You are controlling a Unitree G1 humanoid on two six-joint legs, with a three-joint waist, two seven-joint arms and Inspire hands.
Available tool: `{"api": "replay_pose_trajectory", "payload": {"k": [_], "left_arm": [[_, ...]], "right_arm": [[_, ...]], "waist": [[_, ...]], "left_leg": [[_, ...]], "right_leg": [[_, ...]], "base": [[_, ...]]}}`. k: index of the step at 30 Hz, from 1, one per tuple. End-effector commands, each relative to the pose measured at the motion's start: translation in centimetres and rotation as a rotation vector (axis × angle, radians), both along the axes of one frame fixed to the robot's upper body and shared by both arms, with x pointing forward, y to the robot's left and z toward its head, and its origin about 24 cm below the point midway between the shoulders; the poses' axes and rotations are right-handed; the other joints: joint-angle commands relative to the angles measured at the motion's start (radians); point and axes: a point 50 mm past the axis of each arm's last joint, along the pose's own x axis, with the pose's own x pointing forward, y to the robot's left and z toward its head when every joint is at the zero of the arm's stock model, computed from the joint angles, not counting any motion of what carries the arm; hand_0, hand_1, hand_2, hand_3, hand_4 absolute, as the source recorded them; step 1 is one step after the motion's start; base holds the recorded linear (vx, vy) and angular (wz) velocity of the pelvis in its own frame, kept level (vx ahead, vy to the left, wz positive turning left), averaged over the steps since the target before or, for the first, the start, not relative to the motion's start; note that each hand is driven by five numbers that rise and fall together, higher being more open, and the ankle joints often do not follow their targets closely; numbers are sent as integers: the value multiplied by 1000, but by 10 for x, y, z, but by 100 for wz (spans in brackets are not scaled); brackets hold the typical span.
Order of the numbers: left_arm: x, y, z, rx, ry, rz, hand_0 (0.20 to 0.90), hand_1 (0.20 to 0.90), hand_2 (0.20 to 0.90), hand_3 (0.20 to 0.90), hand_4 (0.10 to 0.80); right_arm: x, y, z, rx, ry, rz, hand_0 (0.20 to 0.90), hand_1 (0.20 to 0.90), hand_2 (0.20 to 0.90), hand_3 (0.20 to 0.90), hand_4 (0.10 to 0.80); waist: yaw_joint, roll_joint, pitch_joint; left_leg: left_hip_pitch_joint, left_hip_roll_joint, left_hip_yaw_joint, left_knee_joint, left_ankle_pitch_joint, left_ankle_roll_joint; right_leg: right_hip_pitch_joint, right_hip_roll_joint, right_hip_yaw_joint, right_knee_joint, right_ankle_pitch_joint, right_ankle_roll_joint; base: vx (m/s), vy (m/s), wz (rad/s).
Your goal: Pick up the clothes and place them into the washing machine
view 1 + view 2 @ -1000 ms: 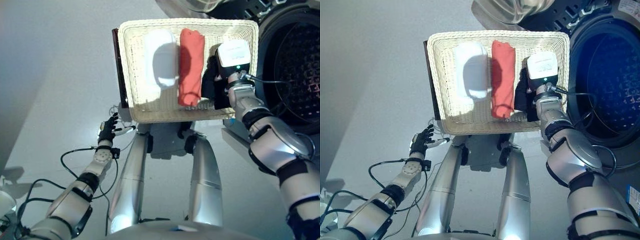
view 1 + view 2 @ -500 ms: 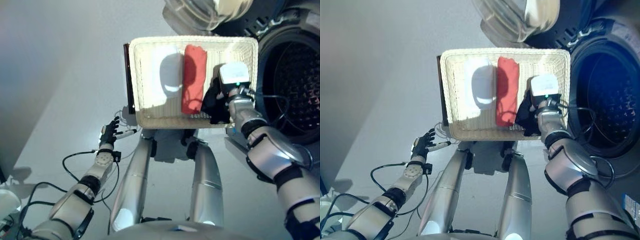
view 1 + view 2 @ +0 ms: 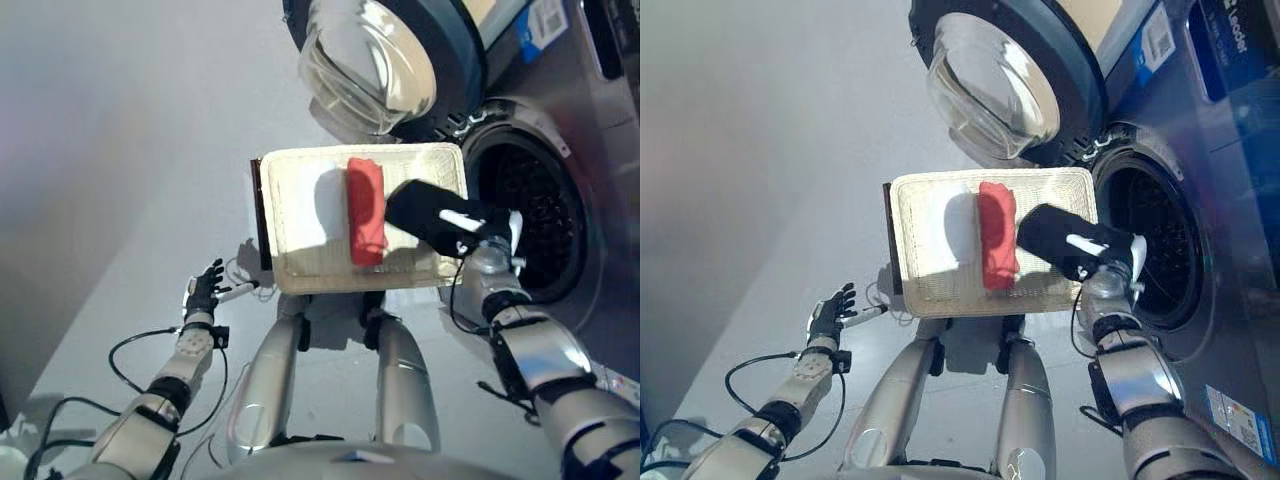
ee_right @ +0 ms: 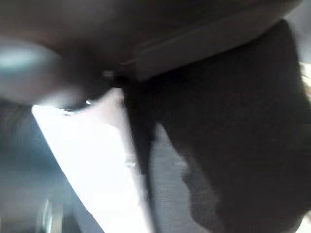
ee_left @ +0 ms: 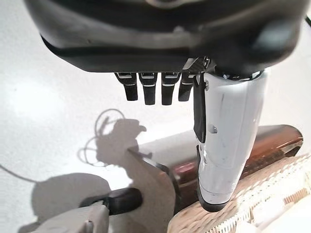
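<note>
The wicker basket [image 3: 300, 272] rests on a dark brown box [image 3: 256, 215] beside the washing machine. A red cloth [image 3: 367, 212] lies rolled in its middle, and a white cloth [image 3: 300, 200] lies to the left of it. My right hand [image 3: 482, 232] is shut on a black cloth [image 3: 425, 212], held above the basket's right side next to the open drum [image 3: 530, 215]. The black cloth [image 4: 233, 121] shows close up in the right wrist view beside the white thumb cover [image 4: 92, 160]. My left hand [image 3: 203, 292] hangs open over the floor, left of the basket.
The machine's round glass door [image 3: 375, 65] stands open above the basket's far edge. The machine's front panel [image 3: 1230, 200] runs along the right. Grey floor [image 3: 120, 150] spreads to the left of the basket.
The camera has shifted, so the machine door now shows. My right hand has lifted the black cloth out of the basket's right side toward the drum. The left hand stays idle.
</note>
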Motion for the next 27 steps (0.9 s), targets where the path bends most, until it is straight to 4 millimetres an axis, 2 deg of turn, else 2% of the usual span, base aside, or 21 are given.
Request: {"api": "replay_pose_trajectory", "payload": {"k": [1,2,4,5,7,11,12,15,18,19,21,24,26,27], "left_arm": [[-12,7,-6,4,3,35,900,900,900,900,800],[-13,7,-6,5,5,34,900,900,900,900,800],[-20,-1,-12,-31,14,23,900,900,900,900,800],[-25,-2,-15,-39,27,23,900,900,900,900,800],[-32,-9,-21,-68,49,19,900,900,900,900,800],[-40,-17,-29,-93,84,1,900,900,900,900,800],[-42,-21,-32,-100,98,-8,900,900,900,900,800],[-45,-28,-35,-95,117,-34,900,900,900,900,800],[-44,-36,-35,-97,112,-55,900,900,900,900,800],[-42,-42,-34,-107,100,-69,900,900,900,900,800],[-41,-45,-34,-110,96,-75,900,900,900,900,800],[-41,-47,-35,-102,102,-93,900,900,900,900,800],[-42,-48,-35,-97,107,-99,900,900,900,900,800],[-42,-47,-35,-93,106,-106,900,900,900,900,800]], "right_arm": [[-10,-1,-7,393,-347,-182,200,200,200,200,300],[-11,-1,-8,397,-347,-183,200,200,200,200,300],[-17,6,-18,547,-449,-262,200,200,200,200,300],[-21,6,-23,570,-449,-283,200,200,200,200,300],[-19,11,-21,672,-552,-329,200,200,200,200,300],[-15,13,-14,732,-659,-365,200,200,200,200,300],[-11,8,-2,721,-708,-409,200,200,200,200,300],[-6,0,19,695,-783,-515,200,200,200,200,300],[-3,-3,31,667,-798,-529,200,200,200,200,300],[2,-6,46,646,-832,-530,200,200,200,200,300],[3,-9,54,632,-850,-537,200,200,200,200,300],[8,-20,86,575,-936,-538,200,200,200,200,300],[7,-25,93,563,-956,-548,200,200,200,200,300],[6,-34,107,534,-989,-569,200,200,200,200,300]], "waist": [[-14,26,-50],[-13,25,-53],[-17,45,-57],[-16,52,-61],[-15,75,-66],[-12,114,-74],[-8,137,-80],[-6,171,-93],[-3,189,-100],[-2,205,-106],[0,214,-109],[3,229,-120],[1,232,-122],[1,238,-127]], "left_leg": [[-27,14,17,70,-75,-74],[-27,14,17,71,-76,-74],[-32,12,24,71,-78,-70],[-34,10,26,70,-78,-68],[-37,6,32,69,-80,-65],[-41,4,44,65,-79,-63],[-40,0,48,60,-78,-62],[-37,-7,51,53,-79,-62],[-37,-12,53,48,-79,-62],[-36,-17,56,45,-80,-61],[-35,-18,57,43,-81,-61],[-30,-25,63,33,-80,-62],[-28,-26,64,31,-80,-63],[-26,-30,66,28,-81,-64]], "right_leg": [[66,3,20,-253,184,31],[65,3,21,-252,183,32],[57,1,31,-251,182,32],[55,1,35,-252,182,32],[48,-1,46,-255,182,34],[39,-7,64,-259,182,37],[36,-9,73,-259,182,38],[35,-13,85,-264,181,42],[34,-17,92,-268,182,44],[36,-19,97,-270,183,46],[35,-20,101,-273,185,47],[30,-24,106,-273,188,49],[30,-25,108,-271,187,49],[29,-26,112,-269,185,49]], "base": [[19,30,-5],[15,48,-6],[15,64,-13],[17,73,-13],[18,94,-11],[15,87,-15],[27,127,-16],[22,72,-10],[24,62,-4],[14,46,-9],[16,49,-11],[24,44,-7],[10,6,-2],[0,0,0]]}}
